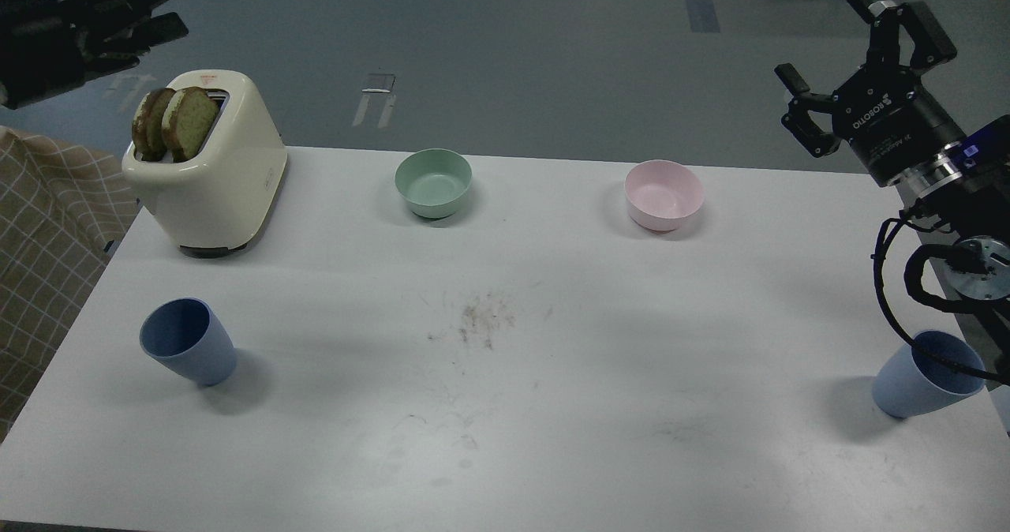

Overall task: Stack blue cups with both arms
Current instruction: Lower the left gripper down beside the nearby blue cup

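Scuffed white table [552,437] is seen nearest the camera, bare at the front edge, with a dark smudge patch [477,323] near the middle.

2 blue cups are stood upright on the near half, well apart, 1 at each side. Right blue cup [919,378] is found below the right gripper [856,66], near the table's right edge, partly crossed by a black cable [895,311] from that arm. Left blue cup [188,341] is found well below the left gripper [126,19] and slightly to its right. Neither cup is touched; nothing is stacked.

Farther back, 2 bowls are set side by side but apart: green bowl [433,182] toward center-left, pink bowl [663,194] to the left of and lower than the right gripper. Cream toaster [209,165] is placed at the back left, just below the left gripper, with 2 toast slices [175,121] sticking out of its slots.

Right gripper is held above the table's far right corner, fingers spread wide, nothing between them, white lettering visible on the wrist. Left gripper is seen dark and blurred at the top left corner; its fingers are spread.

Checked cloth [47,240] is seen off the table's left edge.
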Robot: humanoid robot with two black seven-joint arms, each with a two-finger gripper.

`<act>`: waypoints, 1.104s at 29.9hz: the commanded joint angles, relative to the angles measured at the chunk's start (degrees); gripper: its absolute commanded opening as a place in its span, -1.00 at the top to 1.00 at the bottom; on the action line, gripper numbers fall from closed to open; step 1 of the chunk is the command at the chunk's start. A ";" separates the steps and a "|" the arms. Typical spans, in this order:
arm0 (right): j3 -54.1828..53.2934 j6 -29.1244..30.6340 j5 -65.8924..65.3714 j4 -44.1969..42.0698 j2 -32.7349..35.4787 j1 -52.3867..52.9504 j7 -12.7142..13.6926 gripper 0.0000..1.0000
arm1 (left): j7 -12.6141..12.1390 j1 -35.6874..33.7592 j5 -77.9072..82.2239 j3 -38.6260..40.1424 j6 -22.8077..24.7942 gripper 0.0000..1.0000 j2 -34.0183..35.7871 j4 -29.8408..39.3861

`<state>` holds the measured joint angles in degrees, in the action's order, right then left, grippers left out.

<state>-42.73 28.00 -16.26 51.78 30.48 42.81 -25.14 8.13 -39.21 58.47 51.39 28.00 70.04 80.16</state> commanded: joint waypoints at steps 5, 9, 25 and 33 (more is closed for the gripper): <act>0.11 0.00 -0.09 -0.01 -0.34 0.00 0.00 -1.00 | 2.50 3.96 8.76 -0.15 0.00 -0.93 2.82 5.44; 0.11 0.00 -0.09 -0.01 -0.25 0.00 0.00 -1.00 | 2.68 4.23 16.04 -0.24 0.00 -0.93 2.65 9.13; 0.11 0.00 -0.09 0.87 0.28 -0.18 0.00 -1.00 | 15.85 4.75 41.81 -14.64 0.00 -0.93 11.51 13.09; 0.11 0.00 -0.79 0.87 -0.60 -0.44 0.00 -1.00 | 16.21 4.75 41.11 -20.72 0.00 -0.94 13.72 12.30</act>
<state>-42.63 28.00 -16.49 52.66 30.17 42.41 -25.14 24.31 -34.47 99.91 32.17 28.00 83.68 92.77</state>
